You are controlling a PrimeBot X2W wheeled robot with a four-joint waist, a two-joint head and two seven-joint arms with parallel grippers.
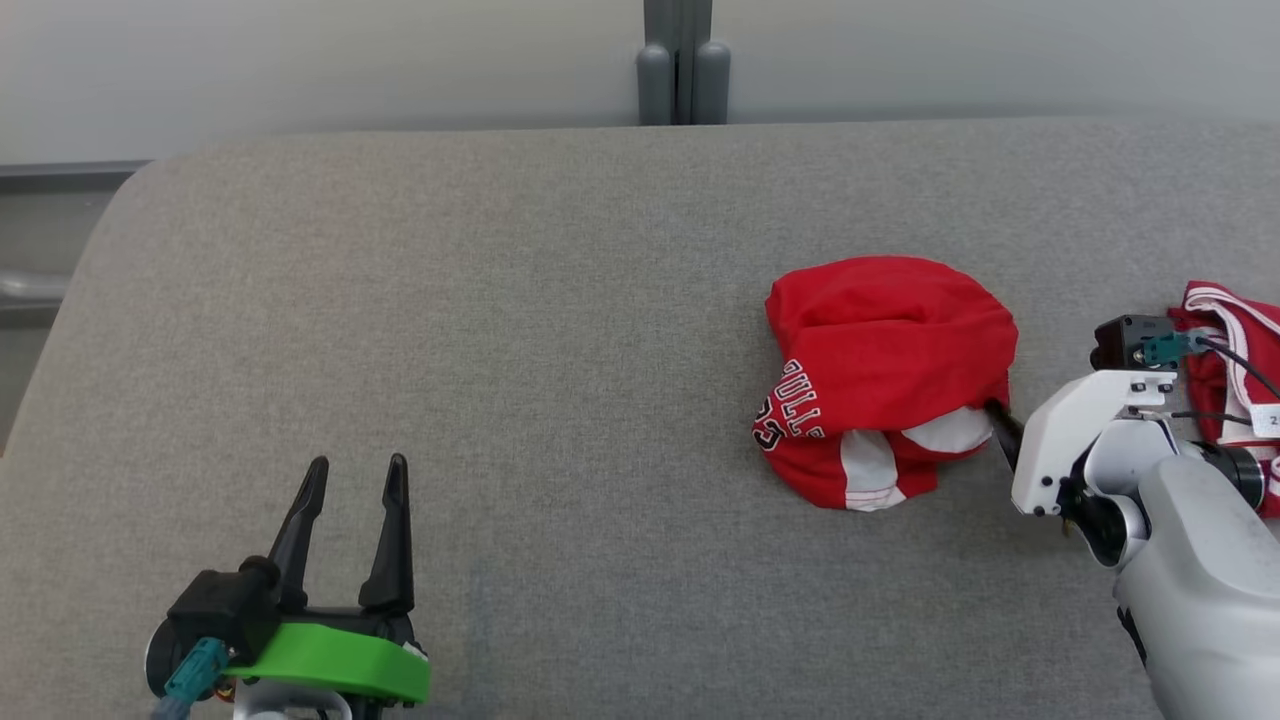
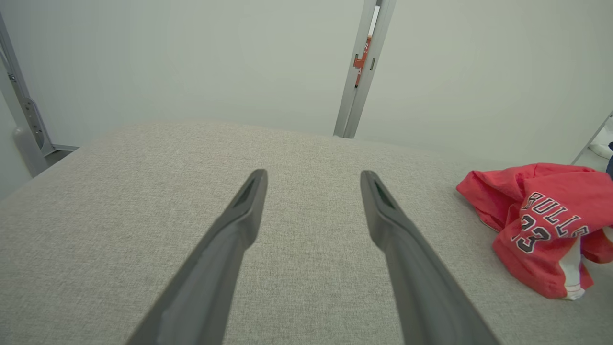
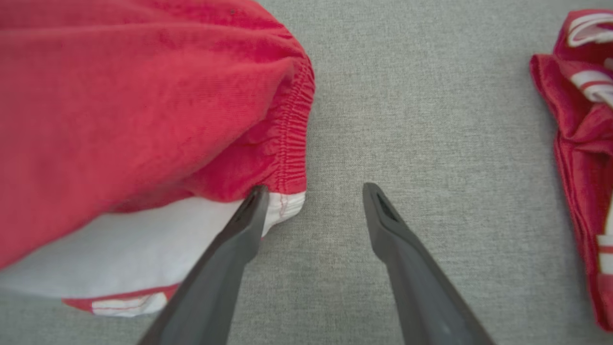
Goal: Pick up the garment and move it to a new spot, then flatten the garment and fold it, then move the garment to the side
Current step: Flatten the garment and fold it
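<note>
Right end effector (image 3: 311,191) gapes unclenched, 1 finger (image 3: 239,230) touching the red garment (image 3: 143,96); soft, light, limp cloth, best pinched at what looks like its elastic waistband (image 3: 292,143).

Red garment (image 2: 550,225): "BULLS" across front; no. "23" just below it

Second red garment (image 1: 1215,380) cut off, right edge.
</note>
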